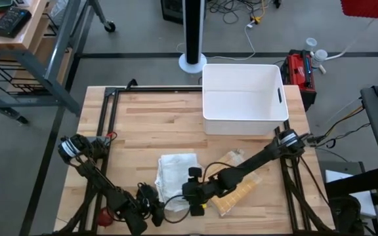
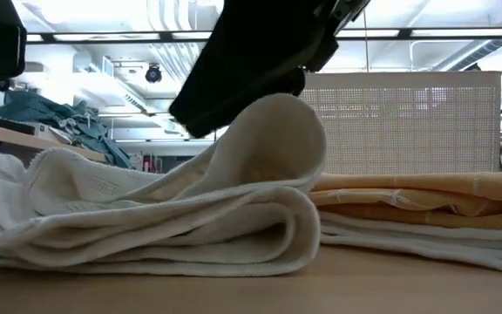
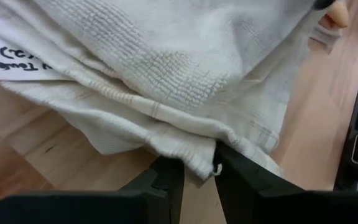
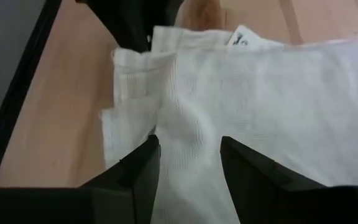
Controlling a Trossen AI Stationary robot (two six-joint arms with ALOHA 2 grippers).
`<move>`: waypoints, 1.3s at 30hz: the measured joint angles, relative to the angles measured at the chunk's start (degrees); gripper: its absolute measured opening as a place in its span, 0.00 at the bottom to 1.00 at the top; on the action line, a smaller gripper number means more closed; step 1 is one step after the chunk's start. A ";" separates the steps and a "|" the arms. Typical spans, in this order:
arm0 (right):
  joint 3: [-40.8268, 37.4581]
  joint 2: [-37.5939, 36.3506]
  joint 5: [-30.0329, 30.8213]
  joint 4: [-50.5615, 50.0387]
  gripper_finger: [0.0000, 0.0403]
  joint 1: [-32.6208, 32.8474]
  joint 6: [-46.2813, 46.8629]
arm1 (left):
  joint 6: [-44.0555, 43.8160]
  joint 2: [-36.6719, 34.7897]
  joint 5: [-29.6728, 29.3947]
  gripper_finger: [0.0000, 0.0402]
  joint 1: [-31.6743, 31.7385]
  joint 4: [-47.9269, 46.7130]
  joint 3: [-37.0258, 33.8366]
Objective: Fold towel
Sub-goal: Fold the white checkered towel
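Observation:
A white towel [image 1: 176,172] lies folded in several layers on the wooden table near its front edge; it also shows in the low view [image 2: 146,218]. My left gripper [image 1: 153,200] is at the towel's near left corner, shut on it [image 3: 199,180]. My right gripper [image 1: 192,190] is at the towel's near right part, open above a raised fold [image 4: 188,168]. In the low view the right gripper [image 2: 251,61] stands dark above that hump of cloth. The left gripper also shows in the right wrist view [image 4: 132,22]. My left gripper pinches the towel's hemmed corner [image 3: 197,163] between its two fingers, coming at a slant from the table's near left. The rest of the towel lies slack on the table. My right gripper has nothing between its two open fingers; a fold of the towel [image 4: 188,140] lies below them. The fold rises as a hump [image 2: 273,131] under the fingers while the layers below stay on the table.
A folded yellow towel [image 1: 238,187] lies just right of the white one and shows in the low view [image 2: 425,196]. A white bin [image 1: 243,98] stands at the far right of the table. Black frame rails [image 1: 107,111] run along the table's sides.

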 joint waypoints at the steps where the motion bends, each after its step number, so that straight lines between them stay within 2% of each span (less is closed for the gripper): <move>1: 0.15 0.49 -0.10 0.08 0.41 0.09 0.10 | 0.42 0.00 -0.07 0.19 -0.01 0.08 0.00; 13: 0.54 3.88 -2.59 0.35 0.41 0.64 0.43 | 1.55 0.04 -0.22 0.19 0.02 0.41 0.00; 21: 0.52 7.37 1.85 0.84 0.39 0.66 0.88 | 1.55 0.04 -0.22 0.19 0.05 0.43 0.00; 25: 0.52 7.82 3.49 1.54 0.30 0.66 1.67 | 1.55 0.04 -0.22 0.19 0.05 0.38 0.00; 30: 0.50 7.28 3.88 2.34 0.05 0.64 2.99 | 1.55 0.04 -0.20 0.19 0.05 0.36 0.00; 39: 0.45 3.78 6.71 4.13 0.01 1.90 3.67 | 1.53 0.04 -0.16 0.19 0.05 0.27 0.00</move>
